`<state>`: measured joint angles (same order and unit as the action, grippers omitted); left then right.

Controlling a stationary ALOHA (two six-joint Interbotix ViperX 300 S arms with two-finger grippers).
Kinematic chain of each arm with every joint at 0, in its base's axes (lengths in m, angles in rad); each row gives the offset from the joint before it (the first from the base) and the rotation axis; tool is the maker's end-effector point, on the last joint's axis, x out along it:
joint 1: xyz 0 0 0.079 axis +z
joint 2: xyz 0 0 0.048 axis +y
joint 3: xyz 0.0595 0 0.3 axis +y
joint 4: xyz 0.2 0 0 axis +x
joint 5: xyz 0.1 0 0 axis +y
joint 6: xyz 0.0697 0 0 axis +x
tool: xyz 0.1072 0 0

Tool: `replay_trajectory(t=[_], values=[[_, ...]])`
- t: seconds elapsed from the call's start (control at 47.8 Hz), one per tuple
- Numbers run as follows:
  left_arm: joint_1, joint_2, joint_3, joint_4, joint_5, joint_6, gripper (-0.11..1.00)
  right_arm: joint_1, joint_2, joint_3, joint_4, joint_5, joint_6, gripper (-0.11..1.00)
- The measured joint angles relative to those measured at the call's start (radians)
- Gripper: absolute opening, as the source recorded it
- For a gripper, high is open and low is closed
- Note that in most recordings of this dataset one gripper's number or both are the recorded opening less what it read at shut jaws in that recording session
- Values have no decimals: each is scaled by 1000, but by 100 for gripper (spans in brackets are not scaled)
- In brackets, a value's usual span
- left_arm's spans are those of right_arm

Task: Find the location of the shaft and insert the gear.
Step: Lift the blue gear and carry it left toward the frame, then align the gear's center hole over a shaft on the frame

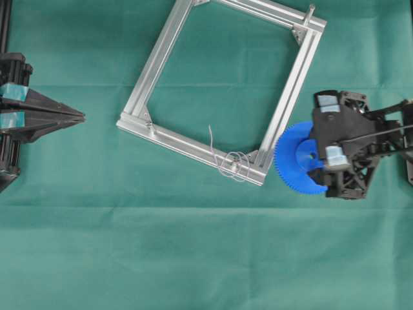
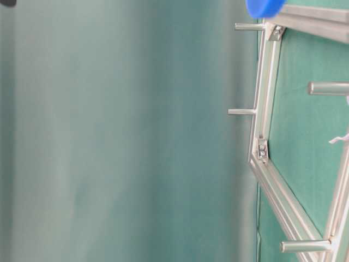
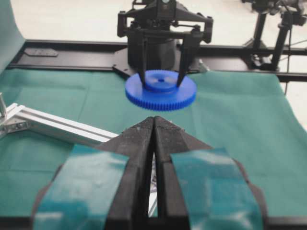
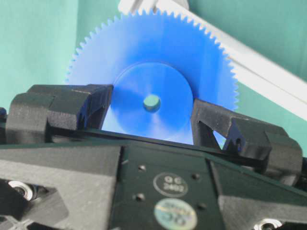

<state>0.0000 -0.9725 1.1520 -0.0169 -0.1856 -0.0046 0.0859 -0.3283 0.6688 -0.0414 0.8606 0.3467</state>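
The blue toothed gear [image 1: 290, 155] is held in the air just right of the aluminium frame's near-right corner. My right gripper [image 1: 308, 157] is shut on its raised hub. The right wrist view shows the gear [image 4: 153, 57] with a finger [image 4: 91, 103] on each side of the hub. The left wrist view shows it straight ahead [image 3: 160, 93]. Loops of pale wire [image 1: 233, 163] lie on the frame's near-right corner, where the thin shaft stands; the pin itself is hard to make out. My left gripper [image 1: 79, 117] is shut and empty at the far left, its fingertips [image 3: 153, 123] pointing at the gear.
The square aluminium frame [image 1: 164, 64] lies tilted on the green cloth, with a grey peg at its far-right corner [image 1: 310, 13]. The table-level view shows the frame [image 2: 264, 98] with several pegs and the gear's edge [image 2: 264, 6] at the top.
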Motion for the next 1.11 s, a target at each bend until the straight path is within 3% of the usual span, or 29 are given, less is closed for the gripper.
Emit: replay_trajectory(t=[0.502,1.109], values=[[2,0,0,-3,0,-11,1,0,170,-164,-38,-2,-6,68],[0,0,0,-3,38,-9,1,-9,299,-267,-55,3,-14,68]])
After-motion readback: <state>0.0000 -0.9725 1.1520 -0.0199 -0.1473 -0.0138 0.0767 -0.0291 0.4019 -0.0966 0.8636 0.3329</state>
